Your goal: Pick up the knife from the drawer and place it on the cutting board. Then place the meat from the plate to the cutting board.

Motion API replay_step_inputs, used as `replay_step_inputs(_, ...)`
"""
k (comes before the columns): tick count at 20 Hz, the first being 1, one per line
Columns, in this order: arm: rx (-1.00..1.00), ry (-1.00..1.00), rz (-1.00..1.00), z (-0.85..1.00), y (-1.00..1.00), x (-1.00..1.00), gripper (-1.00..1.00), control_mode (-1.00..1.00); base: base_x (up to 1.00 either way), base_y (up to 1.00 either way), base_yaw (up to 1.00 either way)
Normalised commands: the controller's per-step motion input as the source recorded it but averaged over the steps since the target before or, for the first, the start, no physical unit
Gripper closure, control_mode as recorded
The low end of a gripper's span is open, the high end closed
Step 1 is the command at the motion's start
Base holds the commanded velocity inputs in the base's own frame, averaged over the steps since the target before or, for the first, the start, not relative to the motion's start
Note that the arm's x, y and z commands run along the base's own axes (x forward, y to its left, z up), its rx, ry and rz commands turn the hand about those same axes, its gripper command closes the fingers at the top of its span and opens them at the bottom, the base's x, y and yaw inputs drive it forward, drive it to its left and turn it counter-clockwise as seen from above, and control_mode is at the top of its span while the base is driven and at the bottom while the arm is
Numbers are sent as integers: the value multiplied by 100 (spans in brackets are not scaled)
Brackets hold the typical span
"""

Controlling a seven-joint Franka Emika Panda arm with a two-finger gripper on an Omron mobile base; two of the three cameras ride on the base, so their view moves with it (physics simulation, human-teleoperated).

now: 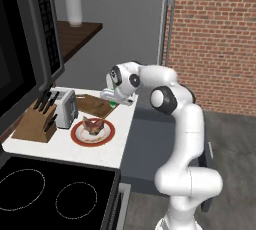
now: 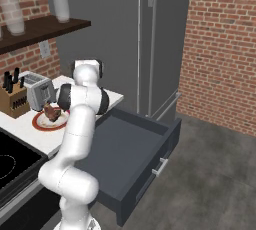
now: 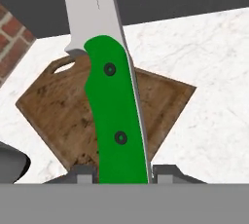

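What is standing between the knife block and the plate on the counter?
A silver toaster stands between the knife block and the plate, seen in the left base view.

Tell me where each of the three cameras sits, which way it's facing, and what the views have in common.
Left base view: behind the arm to its left, looking forward and down at the counter's plate and meat; the arm rises lower right.
Right base view: behind to its right, over the open drawer; the arm rises lower left.
Hand view: on the hand, along the gripper holding the knife above the cutting board.
Shared: both base views show plate, meat, toaster and knife block.
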Motion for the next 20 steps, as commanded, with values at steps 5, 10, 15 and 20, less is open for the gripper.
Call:
replay_step_inputs(5, -12, 21, -6, 41, 77, 5, -100, -100, 0, 0, 0)
replay_step_inputs(10, -16, 19, -11, 44, 69, 8, -100, -100, 0, 0, 0)
replay_step_inputs(15, -16, 23, -17, 31, 32, 59, -100, -100, 0, 0, 0)
replay_step_inputs(20, -10, 13, -12, 49, 14, 34, -100, -100, 0, 0, 0)
